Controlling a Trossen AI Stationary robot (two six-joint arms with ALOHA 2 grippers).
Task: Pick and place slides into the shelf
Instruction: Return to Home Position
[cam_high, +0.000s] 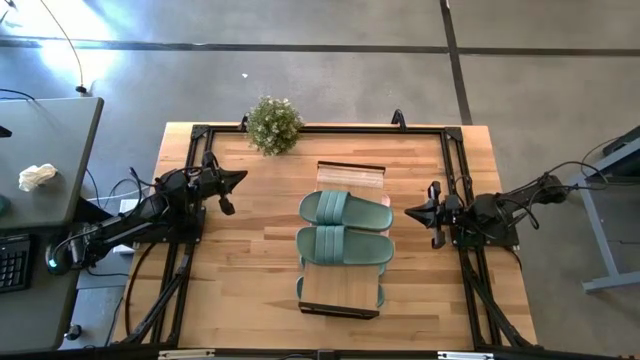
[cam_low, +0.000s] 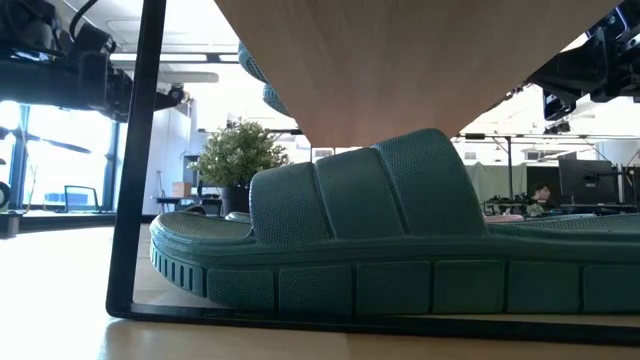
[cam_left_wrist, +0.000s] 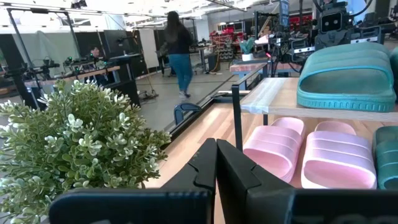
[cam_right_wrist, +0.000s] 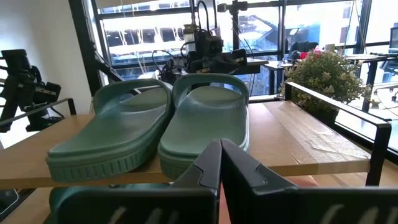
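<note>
left gripper (cam_high: 238, 179) closed, empty | right gripper (cam_high: 412, 212) closed, empty | 2 green slides (cam_high: 345, 245) atop shelf (cam_high: 351, 172) | pink pair (cam_left_wrist: 311, 155) beneath

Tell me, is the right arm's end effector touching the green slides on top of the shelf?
Apart. The high view shows bare tabletop between the right end effector and the green slides on the shelf.

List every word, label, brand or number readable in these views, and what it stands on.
None can be read. The green slides and pink slides show no brand mark, the shelf carries no label, and any signs in the room behind are too small to read.
</note>
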